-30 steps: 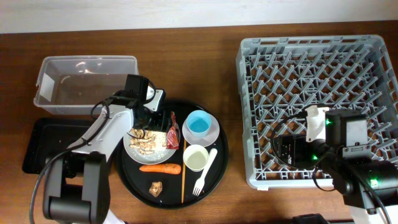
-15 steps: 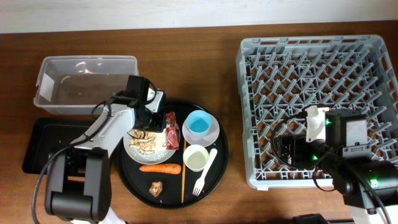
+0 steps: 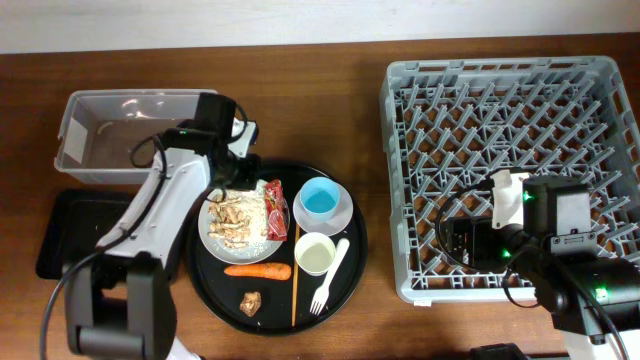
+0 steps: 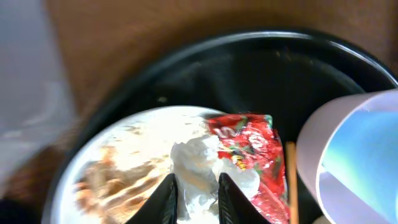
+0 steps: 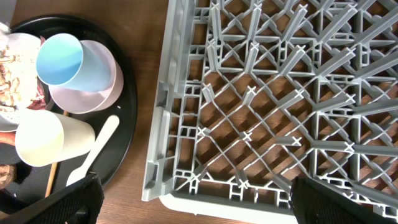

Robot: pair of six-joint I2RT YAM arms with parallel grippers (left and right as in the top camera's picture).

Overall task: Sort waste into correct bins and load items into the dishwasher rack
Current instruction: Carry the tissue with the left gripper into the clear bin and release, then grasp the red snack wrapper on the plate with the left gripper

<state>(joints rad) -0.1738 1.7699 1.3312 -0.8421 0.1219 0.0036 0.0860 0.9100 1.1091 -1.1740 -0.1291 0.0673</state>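
left pincer (image 4: pixel 196 182) nipped on a pale scrap (image 4: pixel 198 158) just over the plate (image 4: pixel 140 134); clear tub (image 3: pixel 75 140) sits just beside it, to its left, so left arm's nearer. right pincer (image 5: pixel 193 196) wide open, nr rack (image 5: pixel 280 93) corner.

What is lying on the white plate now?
Visible: pale peanut-like scraps with crumbs, and the red wrapper at its right edge. The left gripper pinches a white crumpled lump there. The arm covers the top of the plate.
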